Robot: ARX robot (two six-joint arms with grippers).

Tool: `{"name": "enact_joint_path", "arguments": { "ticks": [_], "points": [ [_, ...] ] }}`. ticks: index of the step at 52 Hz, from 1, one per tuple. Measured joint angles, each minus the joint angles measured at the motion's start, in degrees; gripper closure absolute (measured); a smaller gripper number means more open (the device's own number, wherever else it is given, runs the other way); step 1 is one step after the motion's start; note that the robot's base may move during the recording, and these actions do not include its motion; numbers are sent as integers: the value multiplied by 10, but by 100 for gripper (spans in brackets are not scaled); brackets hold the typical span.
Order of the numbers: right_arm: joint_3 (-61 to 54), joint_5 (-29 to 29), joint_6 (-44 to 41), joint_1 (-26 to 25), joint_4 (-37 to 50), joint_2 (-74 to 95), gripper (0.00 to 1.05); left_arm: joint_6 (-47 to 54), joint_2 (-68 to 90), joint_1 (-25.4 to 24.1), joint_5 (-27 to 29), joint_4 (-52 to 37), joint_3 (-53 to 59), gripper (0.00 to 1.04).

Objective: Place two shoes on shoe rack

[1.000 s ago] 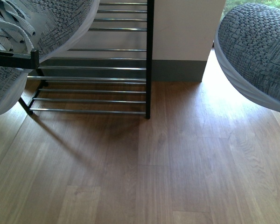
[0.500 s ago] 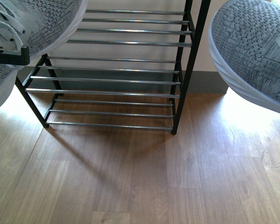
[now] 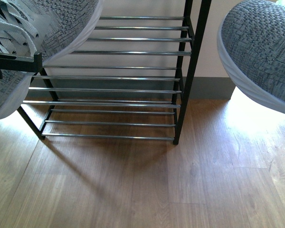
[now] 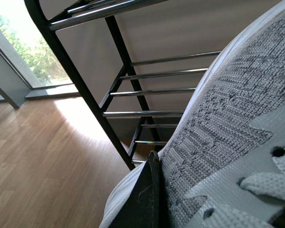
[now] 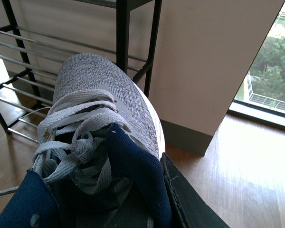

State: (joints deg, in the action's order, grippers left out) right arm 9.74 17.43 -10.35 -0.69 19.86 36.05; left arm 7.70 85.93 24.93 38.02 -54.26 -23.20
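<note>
In the front view, the black shoe rack [image 3: 190, 71] with chrome bars stands on the floor straight ahead. Both grey knit sneakers hang in the air before it. The left sneaker [image 3: 61, 23] fills the upper left corner, laces showing, with my left gripper [image 3: 14, 61] shut on it. The right sneaker [image 3: 261, 52] fills the upper right, toe towards the rack's right post. In the left wrist view a black finger [image 4: 146, 199] presses the sneaker's [image 4: 228, 109] side beside the rack [image 4: 85, 90]. My right gripper [image 5: 133, 204] is shut on its sneaker [image 5: 95, 90] at the navy collar.
Wood plank floor [image 3: 133, 190] spreads in front of the rack. A beige wall with a grey skirting [image 3: 209, 88] runs behind the rack, ending at a corner by a bright window [image 5: 270, 61] on the right.
The rack has shifted rightwards in the front view but still sits left of centre, partly behind the left sneaker. Both sneakers stay gripped at the frame's upper corners.
</note>
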Motion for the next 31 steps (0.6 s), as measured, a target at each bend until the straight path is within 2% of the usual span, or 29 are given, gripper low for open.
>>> {"name": "enact_joint_path", "arguments": {
  "ticks": [10, 26, 31],
  "points": [
    [0, -14, 0, -1, 0, 0, 103, 0, 0, 1, -2, 0, 0, 103],
    [0, 0, 0, 0, 0, -1, 103, 0, 0, 1, -7, 0, 0, 103],
    [0, -1, 0, 1, 0, 0, 103, 0, 0, -8, 20, 0, 0, 103]
  ]
}}
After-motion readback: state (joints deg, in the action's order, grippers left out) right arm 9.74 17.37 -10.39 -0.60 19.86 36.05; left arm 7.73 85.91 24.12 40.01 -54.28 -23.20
